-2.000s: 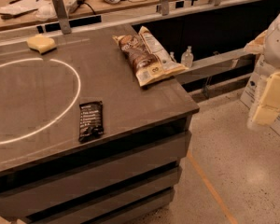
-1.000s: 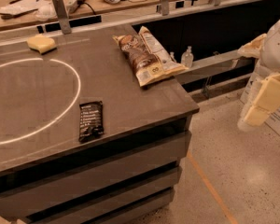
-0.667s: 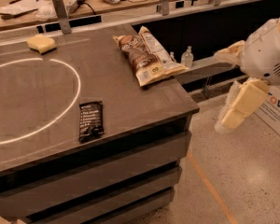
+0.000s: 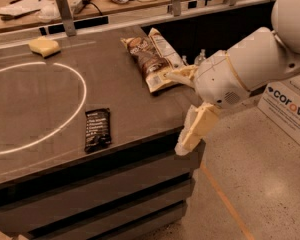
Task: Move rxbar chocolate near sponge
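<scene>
The rxbar chocolate [image 4: 97, 129] lies flat on the dark tabletop [image 4: 35, 101], close to the front edge. It is a small black bar with white writing on it. It sits just outside a thin white ring [image 4: 83, 95] drawn on the tabletop, near the ring's lower right side.

The sponge [image 4: 44, 46] is a pale yellow block at the far left of the tabletop, just past the top of the ring. The bar and the sponge are well apart, with the ring between them.

A brown and cream snack bag [image 4: 151, 58] lies at the far right of the tabletop, with its lower end close to the right edge.

The gripper [image 4: 177, 111] is at the right front corner of the tabletop, on the end of a big white arm [image 4: 255, 64] that comes in from the right. Its jaws are spread wide and hold nothing. One cream finger [image 4: 182, 75] points left, by the lower end of the snack bag; it may be touching the bag, but that is hard to tell. The other finger [image 4: 196, 128] hangs down past the corner of the tabletop. The gripper is well away from the bar and far from the sponge.

On the floor at the right stands a white box [image 4: 290, 109] with blue letters. An orange line [image 4: 225, 204] runs across the floor.
</scene>
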Motion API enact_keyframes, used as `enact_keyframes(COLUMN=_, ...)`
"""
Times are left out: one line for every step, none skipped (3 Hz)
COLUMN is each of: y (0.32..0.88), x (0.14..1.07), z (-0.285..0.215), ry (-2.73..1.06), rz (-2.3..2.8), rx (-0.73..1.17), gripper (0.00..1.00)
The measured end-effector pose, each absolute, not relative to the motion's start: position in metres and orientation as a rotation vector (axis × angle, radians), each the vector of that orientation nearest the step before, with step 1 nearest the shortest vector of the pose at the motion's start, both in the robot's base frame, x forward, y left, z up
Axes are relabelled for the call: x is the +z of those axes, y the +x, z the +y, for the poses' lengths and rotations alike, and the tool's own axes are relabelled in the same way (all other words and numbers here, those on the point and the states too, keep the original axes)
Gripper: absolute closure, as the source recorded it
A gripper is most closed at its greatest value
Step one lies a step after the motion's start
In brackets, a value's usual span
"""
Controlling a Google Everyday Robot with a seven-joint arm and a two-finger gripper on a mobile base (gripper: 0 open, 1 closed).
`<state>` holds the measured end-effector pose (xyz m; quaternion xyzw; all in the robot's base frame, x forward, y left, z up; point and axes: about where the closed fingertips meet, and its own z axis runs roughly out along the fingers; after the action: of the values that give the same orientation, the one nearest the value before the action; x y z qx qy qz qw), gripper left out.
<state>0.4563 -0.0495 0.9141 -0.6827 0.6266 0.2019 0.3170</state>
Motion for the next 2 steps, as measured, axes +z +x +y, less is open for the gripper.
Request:
enact_keyframes(y=0.4601, x=0.8982, z=-0.0264, ry=-1.836, rz=1.593, rx=0.568, gripper=0.00)
enact_keyframes(y=0.4601, x=0.8982, z=-0.0264, ry=-1.836, rz=1.593, rx=0.568, gripper=0.00)
